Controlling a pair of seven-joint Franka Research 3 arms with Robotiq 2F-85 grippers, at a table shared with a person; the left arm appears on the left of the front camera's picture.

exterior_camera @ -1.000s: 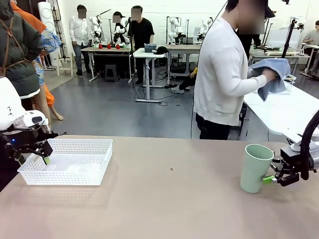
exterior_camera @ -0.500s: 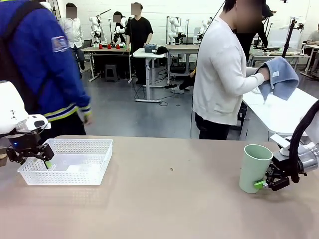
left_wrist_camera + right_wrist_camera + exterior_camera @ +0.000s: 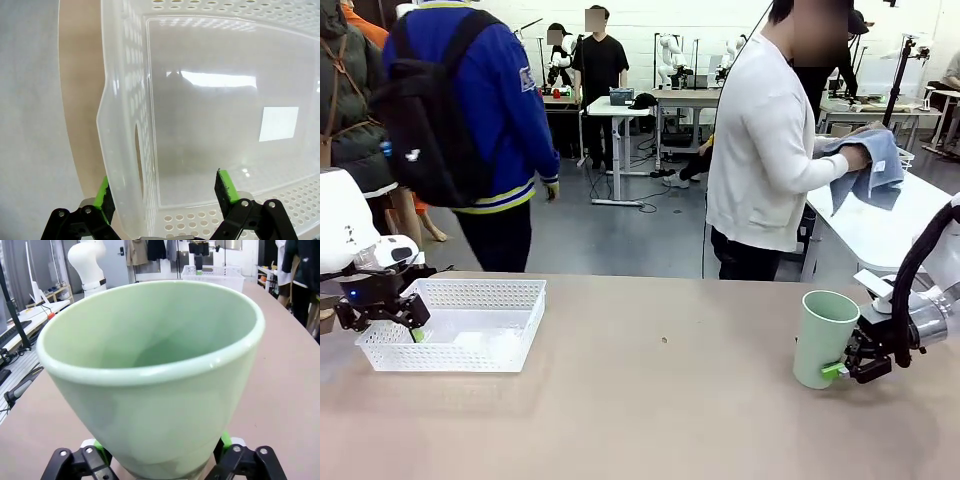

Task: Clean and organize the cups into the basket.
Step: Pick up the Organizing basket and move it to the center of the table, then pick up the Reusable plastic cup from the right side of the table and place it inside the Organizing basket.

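Observation:
A pale mint green cup (image 3: 823, 335) stands at the table's right, upright. My right gripper (image 3: 844, 367) is shut on its lower part. In the right wrist view the cup (image 3: 150, 370) sits between the green pads (image 3: 98, 446), its mouth facing the camera. The white lattice basket (image 3: 525, 330) lies at the table's left with nothing in it. My left gripper (image 3: 398, 322) straddles its left end wall. In the left wrist view one pad (image 3: 103, 194) is outside the wall (image 3: 131, 150) and the other inside, away from it, so the gripper (image 3: 164, 190) is open.
At the far side a person in a white top holds a blue cloth (image 3: 872, 165) over a neighbouring white table (image 3: 880, 230). Another person in a blue jacket (image 3: 485, 120) walks past behind the basket. Bare tan tabletop (image 3: 660, 400) lies between the basket and the cup.
My right gripper has slid left with the mint cup, its jaws closing on it. My left jaws have narrowed around the basket wall.

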